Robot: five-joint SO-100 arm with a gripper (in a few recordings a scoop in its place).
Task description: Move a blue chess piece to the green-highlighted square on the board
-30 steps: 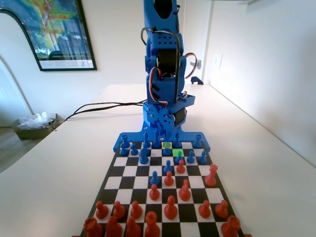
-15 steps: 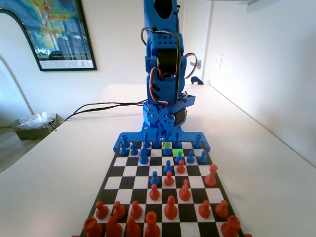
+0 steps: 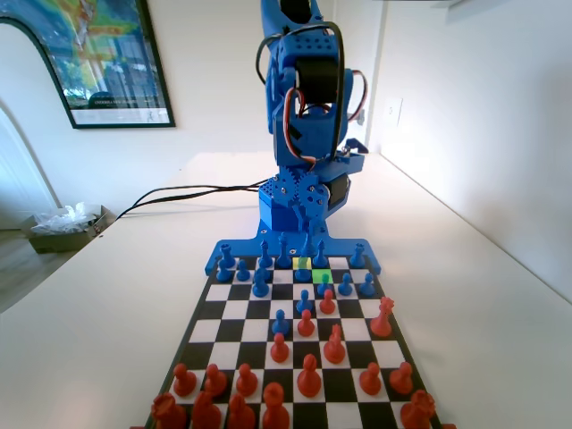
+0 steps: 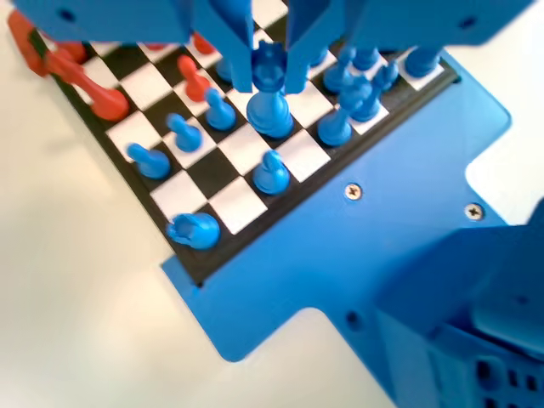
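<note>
Wrist view, hand [image 4: 270, 76] clamped on a tall blue piece [image 4: 271, 102], arm raised since earlier, board [image 4: 242, 204] below.

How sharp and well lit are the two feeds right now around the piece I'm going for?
Wrist view: soft throughout, the fingers at the top edge blurriest, the blue piece between them readable, lighting even, no glare. Fixed view: the board is fairly sharp, the nearest orange-red pieces slightly soft, and the wall and table on the right are washed out by bright light.
</note>
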